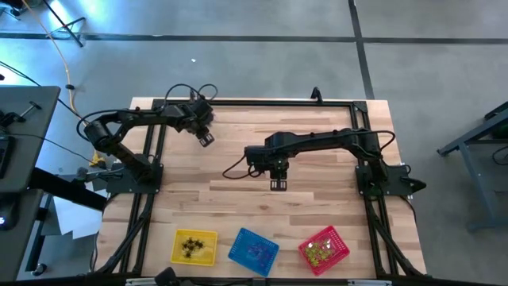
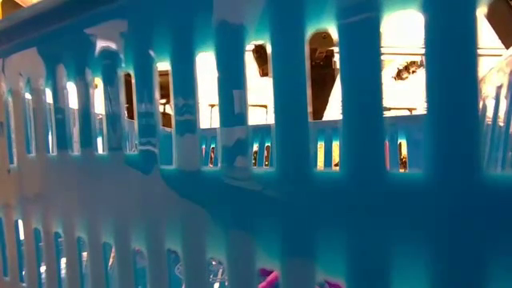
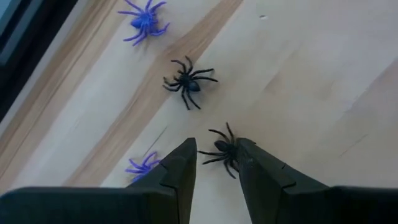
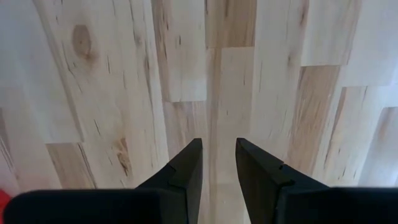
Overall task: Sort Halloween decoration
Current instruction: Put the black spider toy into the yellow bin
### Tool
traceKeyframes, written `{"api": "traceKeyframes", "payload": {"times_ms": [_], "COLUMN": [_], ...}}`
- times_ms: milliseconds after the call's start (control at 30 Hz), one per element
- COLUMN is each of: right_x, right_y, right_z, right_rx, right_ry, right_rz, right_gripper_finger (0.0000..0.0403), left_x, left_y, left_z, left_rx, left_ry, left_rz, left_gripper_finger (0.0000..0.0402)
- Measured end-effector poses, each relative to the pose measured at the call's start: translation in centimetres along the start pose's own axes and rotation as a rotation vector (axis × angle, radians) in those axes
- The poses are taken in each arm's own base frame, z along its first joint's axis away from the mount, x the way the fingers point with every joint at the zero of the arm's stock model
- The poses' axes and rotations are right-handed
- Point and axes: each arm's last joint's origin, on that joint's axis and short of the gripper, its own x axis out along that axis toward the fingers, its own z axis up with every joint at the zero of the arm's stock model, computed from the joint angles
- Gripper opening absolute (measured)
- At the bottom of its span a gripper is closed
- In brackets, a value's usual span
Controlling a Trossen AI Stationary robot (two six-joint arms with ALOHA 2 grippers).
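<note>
In the left wrist view, several tiny spider-like decorations lie flat on the wood near the table's far left. A black one (image 3: 224, 151) lies just beyond my left gripper's (image 3: 216, 160) open fingertips. Another black one (image 3: 188, 79) and a purple one (image 3: 144, 18) lie farther off. A second purple one (image 3: 142, 165) is half hidden behind one finger. In the high view my left gripper (image 1: 205, 137) slants down there. My right gripper (image 1: 278, 184) hangs open over bare wood at mid-table, pointing down (image 4: 217, 155). My left gripper stands open with the nearest black decoration's body (image 3: 225, 149) right against the tip of one finger (image 3: 249, 155). Whether that finger touches it I cannot tell. The decoration lies flat on the wood.
Three mesh baskets stand along the near edge: yellow (image 1: 194, 246) with dark pieces, blue (image 1: 254, 249), red (image 1: 323, 248) with yellow-green pieces. The blue basket's wall (image 2: 256, 160) fills the low view. Black frame rails (image 1: 151, 159) run along both sides of the table.
</note>
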Motion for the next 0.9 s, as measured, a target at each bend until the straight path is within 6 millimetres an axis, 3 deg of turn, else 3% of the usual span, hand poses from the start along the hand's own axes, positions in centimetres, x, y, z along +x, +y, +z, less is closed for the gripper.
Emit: {"api": "traceKeyframes", "payload": {"times_ms": [200, 567, 900], "right_x": [0.0, 0.0, 0.0], "right_y": [0.2, 0.2, 0.2], "right_z": [0.0, 0.0, 0.1], "right_rx": [-0.005, -0.007, -0.006], "right_ry": [0.0, -0.001, -0.007], "right_rz": [0.0, 0.0, 0.0], "right_gripper_finger": [0.0091, 0.0091, 0.0091], "left_x": [0.2, 3.1, 3.2], "left_y": [0.3, -0.1, -0.2], "left_z": [0.0, 0.0, -0.2], "left_rx": [-0.037, -0.047, -0.209], "left_ry": [0.009, 0.083, 0.087], "left_rz": [0.003, 0.019, -0.003], "left_gripper_finger": [0.0105, 0.0104, 0.0082]}}
